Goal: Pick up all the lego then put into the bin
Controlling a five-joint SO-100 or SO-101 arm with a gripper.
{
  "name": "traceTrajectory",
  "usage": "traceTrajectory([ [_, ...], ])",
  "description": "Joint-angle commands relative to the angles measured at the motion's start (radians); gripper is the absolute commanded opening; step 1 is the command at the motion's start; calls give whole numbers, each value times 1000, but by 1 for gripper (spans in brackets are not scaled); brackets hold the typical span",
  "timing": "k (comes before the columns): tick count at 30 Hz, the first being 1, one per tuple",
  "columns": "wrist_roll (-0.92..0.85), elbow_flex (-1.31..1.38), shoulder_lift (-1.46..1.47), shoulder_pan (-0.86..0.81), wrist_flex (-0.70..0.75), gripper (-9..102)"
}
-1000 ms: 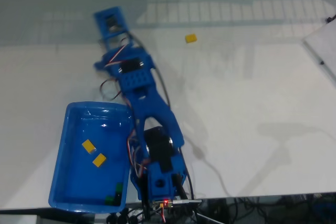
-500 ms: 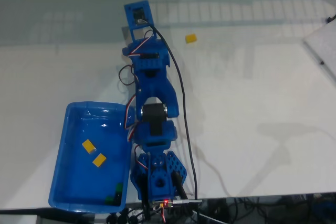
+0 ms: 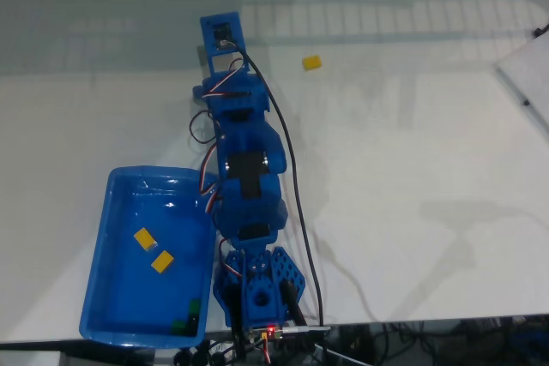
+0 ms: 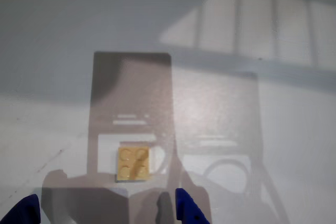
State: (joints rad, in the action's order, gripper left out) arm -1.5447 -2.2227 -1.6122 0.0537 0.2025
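A blue robot arm (image 3: 244, 186) was seen in the fixed view stretched up the white table (image 3: 412, 212) from its base at the lower edge, with its wrist end near the top of the frame, above and to the right of the bin (image 3: 103, 297). The bin, a shallow glossy blue tray with rounded corners, was set at the lower left, just beside the arm's base. Two yellow lego bricks (image 3: 145, 238) (image 3: 160, 261) were lying inside it, near each other in the middle, and small green and dark pieces (image 3: 187, 319) were gathered in its lower right corner. A third yellow brick (image 3: 311, 63) was lying on the table to the right of the arm's wrist end, well apart from the bin.

In the wrist view, the gripper (image 4: 105, 211) was seen entering from the bottom edge, with two blue fingertips (image 4: 186, 211) spread wide apart and nothing held between them. A small pale tan lego brick (image 4: 133, 163), studs upward, was lying flat on the table just beyond the tips, between their lines and nearer the right one. It was touched by neither fingertip. The arm's shadow was cast over the brick and the surrounding surface. Whether the fingers were raised above the table or resting on it could not be told.
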Motion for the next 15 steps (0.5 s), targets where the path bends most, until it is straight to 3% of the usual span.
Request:
traceTrajectory([
  [1,2,12,3,12,-25,33],
  [15,-9,15,58,3,-95,32],
])
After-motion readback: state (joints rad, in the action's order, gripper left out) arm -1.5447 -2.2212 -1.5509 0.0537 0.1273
